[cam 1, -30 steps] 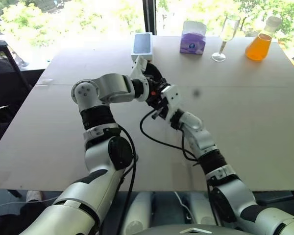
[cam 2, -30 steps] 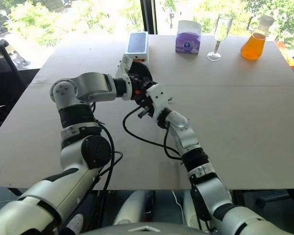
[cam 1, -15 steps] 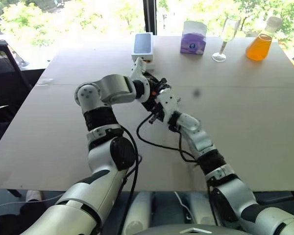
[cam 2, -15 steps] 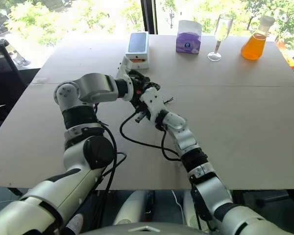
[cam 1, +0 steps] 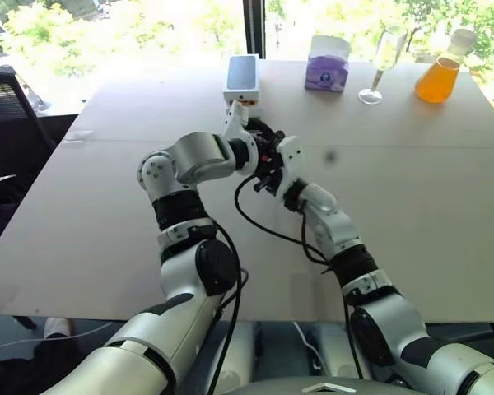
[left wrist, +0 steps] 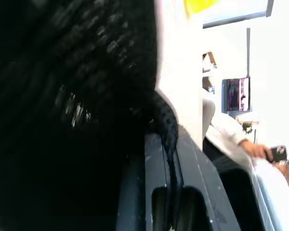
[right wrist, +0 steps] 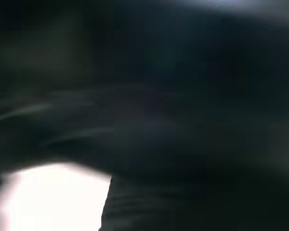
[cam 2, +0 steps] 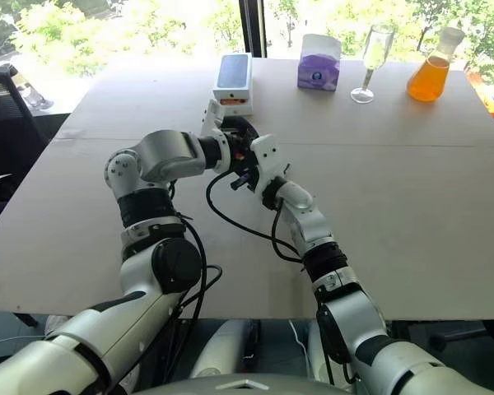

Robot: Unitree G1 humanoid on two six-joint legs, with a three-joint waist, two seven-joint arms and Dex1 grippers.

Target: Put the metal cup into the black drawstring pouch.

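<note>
Above the middle of the table [cam 1: 82,206], just this side of the white phone box [cam 1: 241,79], the two tools are brought together around the black drawstring pouch [cam 1: 262,141]. The left tool [cam 1: 257,148] is seen clamped on the pouch's woven black fabric, which crowds the left wrist view beside its dark finger [left wrist: 156,192]. The right tool [cam 1: 272,156] is pressed in from the near side, its fingers drawn together; what it holds cannot be made out, since dark cloth is all that is shown before it. The metal cup cannot be picked out between the tools, and it is judged to be at or inside the pouch mouth. The pouch is soft, matte and oblong; which way its long axis runs cannot be told. Both tools lie equally near it. To the right of the box, a purple tissue pack [cam 1: 327,63], a clear stemmed glass [cam 1: 380,66] and an orange-filled flask [cam 1: 441,76] are lined along the far edge.
</note>
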